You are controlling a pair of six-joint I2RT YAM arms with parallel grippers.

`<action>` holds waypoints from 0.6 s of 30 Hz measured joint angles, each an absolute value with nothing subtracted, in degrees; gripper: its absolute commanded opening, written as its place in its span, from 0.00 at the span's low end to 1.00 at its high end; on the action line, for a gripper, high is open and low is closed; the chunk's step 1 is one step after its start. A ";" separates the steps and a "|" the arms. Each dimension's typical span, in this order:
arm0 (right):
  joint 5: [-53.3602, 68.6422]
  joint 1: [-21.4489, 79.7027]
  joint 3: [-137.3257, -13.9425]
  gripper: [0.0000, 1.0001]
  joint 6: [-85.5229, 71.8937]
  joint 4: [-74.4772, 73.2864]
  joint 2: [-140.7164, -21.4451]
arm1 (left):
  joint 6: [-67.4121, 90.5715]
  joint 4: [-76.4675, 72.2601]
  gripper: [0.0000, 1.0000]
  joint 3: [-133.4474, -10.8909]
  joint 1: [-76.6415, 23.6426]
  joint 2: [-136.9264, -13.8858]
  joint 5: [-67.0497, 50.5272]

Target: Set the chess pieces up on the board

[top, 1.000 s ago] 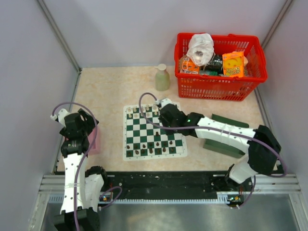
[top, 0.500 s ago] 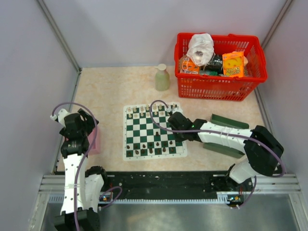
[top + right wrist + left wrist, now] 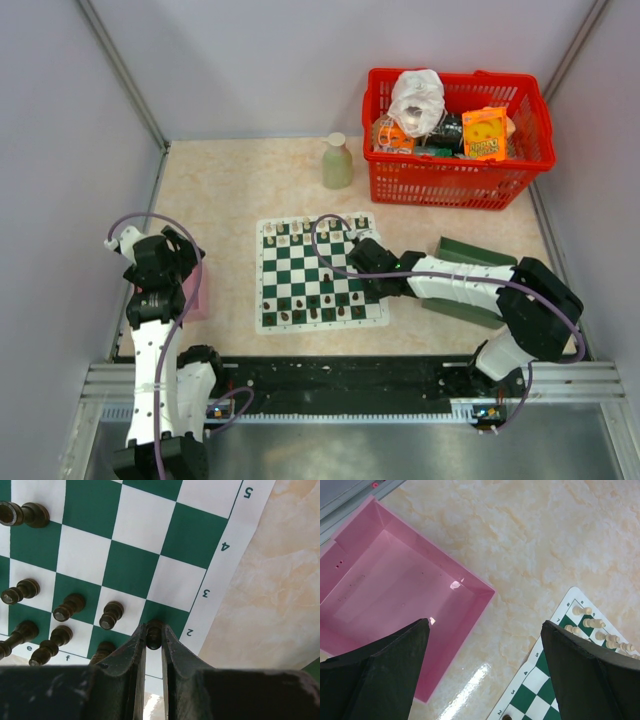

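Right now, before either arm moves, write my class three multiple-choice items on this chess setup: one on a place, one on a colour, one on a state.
1. Where is the left gripper? A over the pink tray; B over the red basket; C over the dark green tray.
2. What colour is the chess piece in the right gripper? A cream; B dark brown; C red.
3. How do the left gripper's jaws stand? A shut tight, empty; B shut on a bottle; C open, holding nothing.
Answers: 1 A, its wrist camera looks down into the pink tray; 2 B, the pinched piece is dark; 3 C, the jaws stand wide apart with nothing gripped.
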State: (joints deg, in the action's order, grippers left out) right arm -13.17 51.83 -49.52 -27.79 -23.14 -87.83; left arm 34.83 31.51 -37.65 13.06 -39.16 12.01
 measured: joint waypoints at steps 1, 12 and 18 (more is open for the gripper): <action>-13.15 51.83 -49.45 0.14 -27.94 -23.31 -87.83 | 34.85 31.51 0.99 -37.65 13.06 -39.16 12.01; -13.26 51.83 -49.39 0.16 -28.45 -23.16 -87.85 | 34.83 31.51 0.99 -37.65 13.06 -39.16 12.01; -13.52 51.83 -49.17 0.17 -28.60 -22.98 -87.96 | 34.83 31.51 0.99 -37.65 13.06 -39.16 12.01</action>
